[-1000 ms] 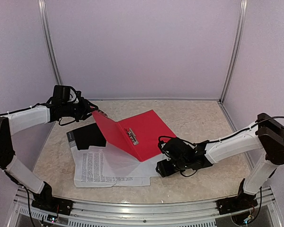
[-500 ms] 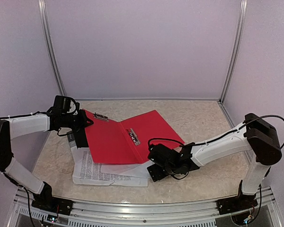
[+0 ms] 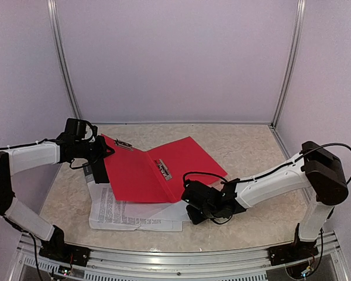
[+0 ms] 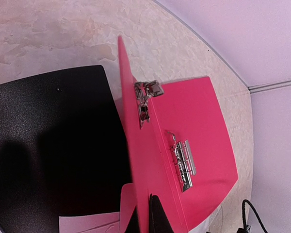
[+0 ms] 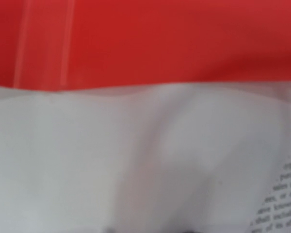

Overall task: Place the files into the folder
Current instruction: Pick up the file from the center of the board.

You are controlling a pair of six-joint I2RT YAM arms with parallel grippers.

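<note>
Pinching the far left corner of the folder's left cover, the left gripper (image 3: 107,148) has its fingers closed tight on the open red plastic folder (image 3: 187,157). That cover is tilted up off the beige marbled table (image 3: 257,146), while the right cover lies flat. In the left wrist view the lifted cover appears edge-on, running down between the dark fingers (image 4: 160,218). A silver metal clip (image 4: 184,162) sits on the inner face near the spine, and a second silver clip (image 4: 148,92) is at the cover's far edge.

The loose white paper sheets (image 3: 128,212), some printed with dense black text, lie on the table at the near left, partly beneath the folder and sticking out past its near edge. A black flat sheet (image 4: 53,145) lies under the raised cover at the left.

The right gripper (image 3: 190,209) is low at the folder's near edge, over the papers. Its wrist view shows only blurred white paper and red folder, so its finger opening cannot be told.
</note>
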